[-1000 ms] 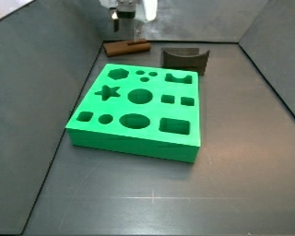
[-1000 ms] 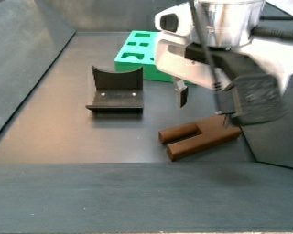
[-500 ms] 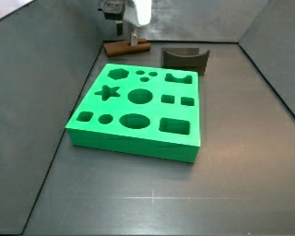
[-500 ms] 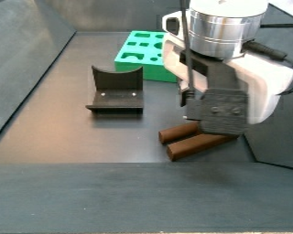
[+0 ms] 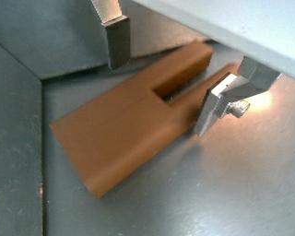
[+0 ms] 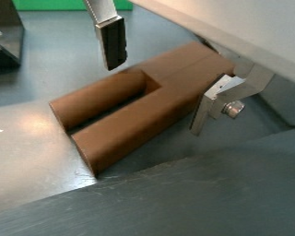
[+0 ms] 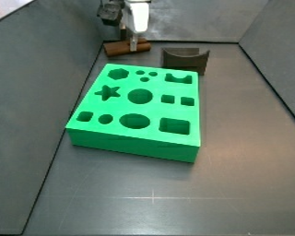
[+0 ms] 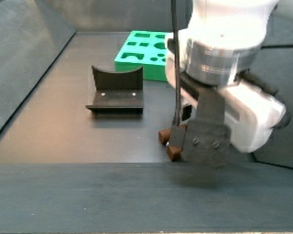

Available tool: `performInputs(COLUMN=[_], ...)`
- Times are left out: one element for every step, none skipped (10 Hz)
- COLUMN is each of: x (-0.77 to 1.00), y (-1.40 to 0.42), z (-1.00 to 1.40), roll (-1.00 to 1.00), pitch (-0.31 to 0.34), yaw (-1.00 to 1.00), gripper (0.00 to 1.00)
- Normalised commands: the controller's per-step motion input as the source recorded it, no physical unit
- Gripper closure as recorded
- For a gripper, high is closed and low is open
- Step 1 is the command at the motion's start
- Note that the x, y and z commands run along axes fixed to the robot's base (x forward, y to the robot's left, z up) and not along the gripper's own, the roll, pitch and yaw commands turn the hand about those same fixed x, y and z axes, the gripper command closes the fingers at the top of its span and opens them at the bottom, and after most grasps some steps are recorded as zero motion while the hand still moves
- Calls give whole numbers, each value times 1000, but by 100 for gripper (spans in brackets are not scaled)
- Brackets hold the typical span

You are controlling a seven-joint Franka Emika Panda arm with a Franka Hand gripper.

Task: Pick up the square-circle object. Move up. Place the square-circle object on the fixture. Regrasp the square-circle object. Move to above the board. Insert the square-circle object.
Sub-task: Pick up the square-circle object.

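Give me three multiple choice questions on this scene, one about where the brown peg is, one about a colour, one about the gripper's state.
1. The brown peg lies:
A. on the floor
B. in the board
C. on the fixture

2. The board is:
A. red
B. green
C. blue

3. The gripper is:
A. open, fingers astride the peg
B. shut on the fixture
C. out of view

Answers: 1 A, both wrist views show it flat on the grey floor. 2 B, bright green in a side view. 3 A, gaps show beside both fingers.
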Motion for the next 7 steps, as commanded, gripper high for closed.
performInputs(x=[-40,0,0,-54,0,0,0], y=[-20,0,0,0,9,0,0], z=[-457,-437,-254,0,0,0,0], roll=[-207,-169,-97,0,-14,0,0], pitch=[-200,-191,-139,-117,0,0,0], yaw=[-86,-57,-9,0,-3,0,0], gripper=[0,0,0,0,0,0,100])
